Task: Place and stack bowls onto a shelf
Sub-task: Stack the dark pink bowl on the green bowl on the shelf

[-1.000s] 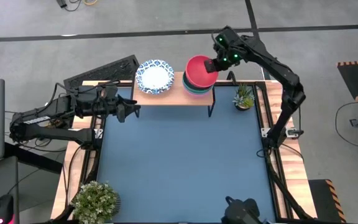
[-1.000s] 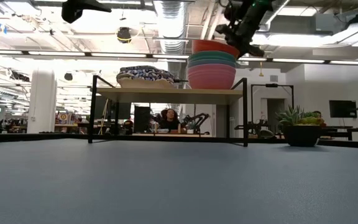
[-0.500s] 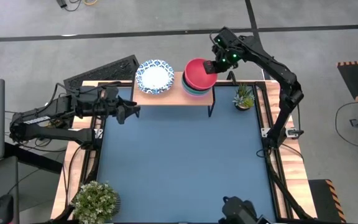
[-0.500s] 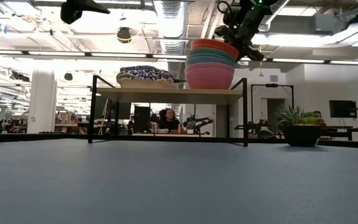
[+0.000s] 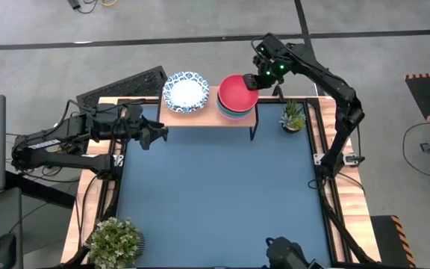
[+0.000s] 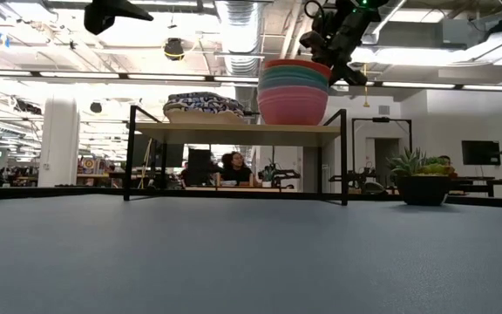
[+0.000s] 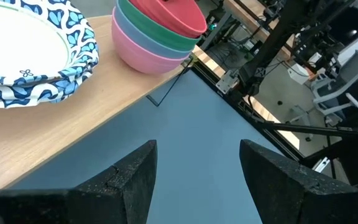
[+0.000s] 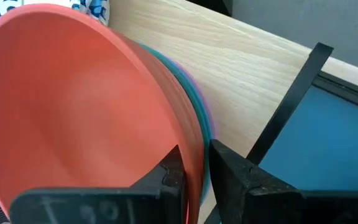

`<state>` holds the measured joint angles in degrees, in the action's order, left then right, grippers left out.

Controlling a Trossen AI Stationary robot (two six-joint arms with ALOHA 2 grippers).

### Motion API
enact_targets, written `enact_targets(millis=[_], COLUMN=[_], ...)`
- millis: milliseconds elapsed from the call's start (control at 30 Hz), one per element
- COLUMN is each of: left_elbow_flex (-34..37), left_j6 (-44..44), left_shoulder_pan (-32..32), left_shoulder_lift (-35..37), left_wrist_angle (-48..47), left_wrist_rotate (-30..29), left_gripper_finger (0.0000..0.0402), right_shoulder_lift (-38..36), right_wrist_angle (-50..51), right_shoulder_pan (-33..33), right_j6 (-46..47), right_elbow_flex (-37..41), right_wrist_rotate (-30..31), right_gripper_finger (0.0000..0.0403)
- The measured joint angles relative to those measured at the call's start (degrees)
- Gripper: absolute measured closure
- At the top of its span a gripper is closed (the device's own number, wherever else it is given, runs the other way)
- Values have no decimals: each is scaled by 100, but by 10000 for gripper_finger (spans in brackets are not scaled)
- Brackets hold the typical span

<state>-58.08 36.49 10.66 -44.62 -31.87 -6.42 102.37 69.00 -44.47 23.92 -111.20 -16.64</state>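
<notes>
Tabletop (image 5: 215,194), blue with wooden edges, lies bare across its middle and near half, with one potted plant (image 5: 115,240) at its near left corner and a smaller plant (image 5: 293,116) at the far right, just beside the shelf (image 5: 207,116). This shelf, a light wooden board on thin black legs, stands along the far edge. On its left half rest the two blue-patterned white plates (image 5: 186,91), stacked; on its right half stands a stack of pink, lavender-blue, green and red bowls (image 6: 293,90), close to the board's right end. The right gripper (image 5: 254,81), reaching in from the far right, is opening around the rim of the red bowl (image 5: 237,91) on top. The left gripper (image 5: 155,134) hovers at the table's left edge, short of the shelf, its fingers (image 7: 126,180) spread and holding nothing.
</notes>
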Motion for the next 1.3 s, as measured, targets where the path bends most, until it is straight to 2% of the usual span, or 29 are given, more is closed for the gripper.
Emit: enact_targets(millis=[400,533,733,867,1133,1300], left_elbow_flex=[0,0,0,0,0,0], left_j6=[160,169,163,145,210,282], left_shoulder_pan=[-2,-2,-1,-1,-2,-2], left_shoulder_lift=[0,0,0,0,0,0], left_wrist_angle=[-42,-42,-42,-42,-42,-42], left_wrist_rotate=[4,4,2,2,-34,-37], left_gripper_finger=[188,188,188,188,188,188], right_shoulder_lift=[-11,-9,-9,-9,-21,-134], right_wrist_angle=[-14,11,58,60,-152,-284], right_shoulder_pan=[35,35,35,7,-5,-80], right_j6=[-505,-645,-647,-646,-705,-706], right_elbow_flex=[-449,-457,-457,-457,-467,-814], right_wrist_rotate=[3,2,8,49,74,67], right_gripper_finger=[306,274,206,182,190,199])
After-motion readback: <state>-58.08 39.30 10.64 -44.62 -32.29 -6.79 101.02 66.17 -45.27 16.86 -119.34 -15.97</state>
